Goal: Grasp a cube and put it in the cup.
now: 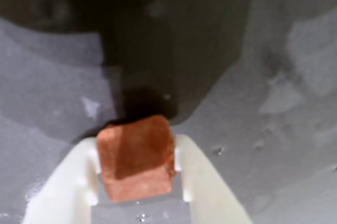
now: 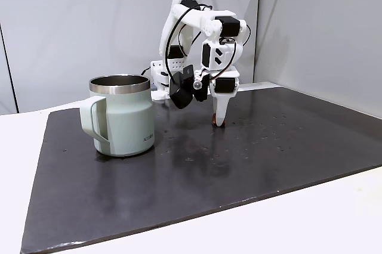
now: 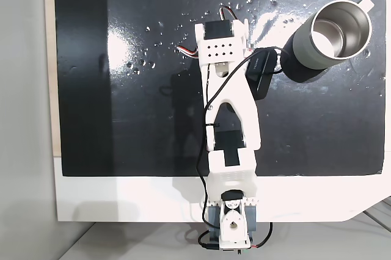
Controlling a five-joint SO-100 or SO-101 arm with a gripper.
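In the wrist view my jaws [image 1: 138, 174] pinch the cube [image 1: 136, 156] low over the dark surface [image 1: 274, 129]. In a fixed view the cup [image 2: 122, 115] stands well apart, so lifting and dropping remain.

one cube [image 1: 136, 158], one cup [image 2: 121, 115] (steel-lined), one white arm [image 3: 231, 107], one dark mat [image 2: 268, 152]

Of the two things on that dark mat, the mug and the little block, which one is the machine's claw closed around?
The little reddish-brown block, pinched between the white fingers of the end effector. The pale green mug stands apart, untouched.
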